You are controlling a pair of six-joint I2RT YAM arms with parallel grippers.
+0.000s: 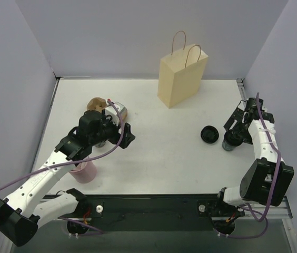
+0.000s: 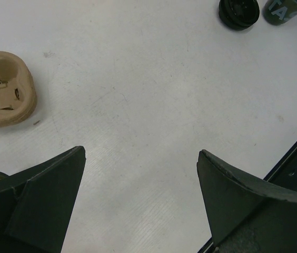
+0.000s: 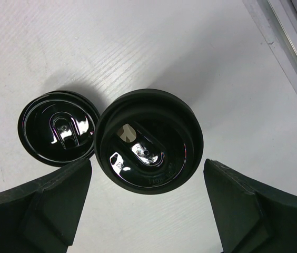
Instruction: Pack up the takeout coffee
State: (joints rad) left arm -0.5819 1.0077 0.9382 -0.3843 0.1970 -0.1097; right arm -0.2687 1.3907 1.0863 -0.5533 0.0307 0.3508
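Right gripper (image 3: 147, 161): two black fingers spread apart, one on either side of the takeout coffee (image 3: 148, 141), with a sliver of tabletop showing at each side; not clamped on it.
Takeout coffee: small dark cylindrical paper cup under a glossy black round lid. It stands upright, lid on, near the table's right edge and well apart from the bag.
Second black round lidded item (image 3: 58, 128): just beside the coffee, toward the table's middle, sitting lower.
Left gripper (image 2: 141, 152): fingers wide apart above the tabletop, holding nothing.
Table (image 1: 159, 153): flat white surface, finely grained, faintly scuffed; black strip (image 1: 154, 205) along the near edge, metal rail (image 3: 290, 31) along the right.
Walls (image 1: 111, 37): plain pale lavender-grey, enclosing three sides.
Tan paper bag (image 1: 181, 79) with twisted handles: upright, far middle.
Brown moulded-pulp two-well tray (image 2: 6, 89): left side.
Pink cup (image 1: 83, 171): near left, under the left arm.
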